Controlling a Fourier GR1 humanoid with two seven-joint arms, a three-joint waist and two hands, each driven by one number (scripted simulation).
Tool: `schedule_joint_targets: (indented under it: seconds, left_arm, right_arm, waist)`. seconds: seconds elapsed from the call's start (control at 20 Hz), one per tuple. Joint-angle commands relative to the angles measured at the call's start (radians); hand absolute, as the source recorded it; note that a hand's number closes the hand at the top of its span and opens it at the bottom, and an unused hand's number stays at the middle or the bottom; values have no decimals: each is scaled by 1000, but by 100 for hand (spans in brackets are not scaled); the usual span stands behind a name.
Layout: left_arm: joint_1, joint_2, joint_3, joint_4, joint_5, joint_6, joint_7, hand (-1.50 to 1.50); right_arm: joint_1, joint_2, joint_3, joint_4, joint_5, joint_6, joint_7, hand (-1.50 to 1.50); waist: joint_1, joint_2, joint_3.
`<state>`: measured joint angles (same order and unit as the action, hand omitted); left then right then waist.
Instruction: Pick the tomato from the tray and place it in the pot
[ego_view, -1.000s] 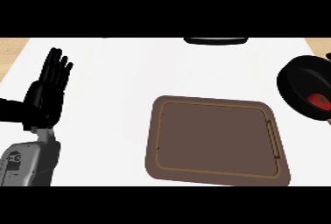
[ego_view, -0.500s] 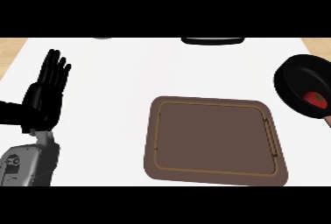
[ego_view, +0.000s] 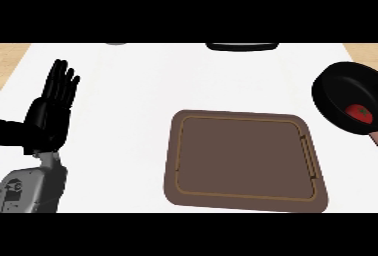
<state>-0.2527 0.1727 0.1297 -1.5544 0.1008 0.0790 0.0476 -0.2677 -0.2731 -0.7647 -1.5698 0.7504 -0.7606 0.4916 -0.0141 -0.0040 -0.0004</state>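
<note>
One hand visible: left hand (ego_view: 49, 112), fingers straight, resting, holds nothing; right hand not in view. Tomato (ego_view: 359, 112) sits in pot (ego_view: 334, 90), far right of hand, beyond bare tray (ego_view: 244, 197). Risk: pot near table (ego_view: 140, 80) edge, nudge cld tip it.

Black pot (ego_view: 347, 97) cut by right edge, dark object (ego_view: 242, 46) clipped at top, right hand unseen

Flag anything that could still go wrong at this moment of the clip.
The tomato already lies in the pot, but the pot sits at the view's right edge, partly cut off, so its footing cannot be checked. The right hand is out of view, so its clearance from the pot is unknown. The left hand rests open, far from the tray.
</note>
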Motion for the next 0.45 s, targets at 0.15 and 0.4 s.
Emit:
schedule_joint_targets:
  seconds: [0.15,0.4]
  left_arm:
    - [25,8,32,49,27,-43,-68,0]
    - [23,4,11,-35,12,-16,6,0]
  right_arm:
    - [203,78,-5,-223,-75,20,11,-150]
    - [430,207,-45,-437,-217,46,-78,-150]
  waist:
    - [10,3,0]
    - [3,1,1]
